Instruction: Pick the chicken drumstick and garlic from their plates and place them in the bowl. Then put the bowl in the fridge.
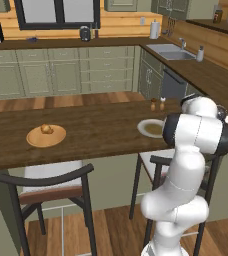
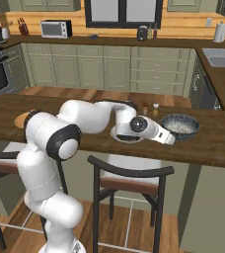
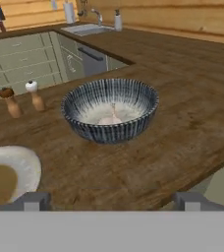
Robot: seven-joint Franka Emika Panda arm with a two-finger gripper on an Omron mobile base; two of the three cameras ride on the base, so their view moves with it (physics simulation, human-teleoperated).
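Bench (image 3: 182,98): dark wood, visible grain, low sheen. Bowl (image 3: 110,109): ceramic look, dark outside with fine pale ribbing, matt. Garlic (image 3: 110,118) inside: pale, smooth. Grey-white plate (image 3: 20,162): smooth glaze, brown centre. Orange-tan plate (image 1: 46,136): wood-like. Chicken drumstick (image 1: 47,129): lumpy, golden. Sink (image 1: 171,51): brushed metal.

**Hidden and cut-off bits**

Left base view: the arm covers the right part of the pale plate (image 1: 150,128) at centre right; the bowl behind it can't be seen. Right base view: the wooden plate (image 2: 21,118) at mid left is mostly behind the arm's shoulder, and the pale plate (image 2: 120,136) is largely under the wrist. The pincer (image 2: 170,140) sits short of the bowl (image 2: 181,124); finger spacing unreadable. Hand view: pale plate (image 3: 15,165) cut by the left edge; pincer (image 3: 113,199) tips barely poke up at the bottom. The garlic (image 3: 109,118) in the bowl (image 3: 109,109) is blurry.
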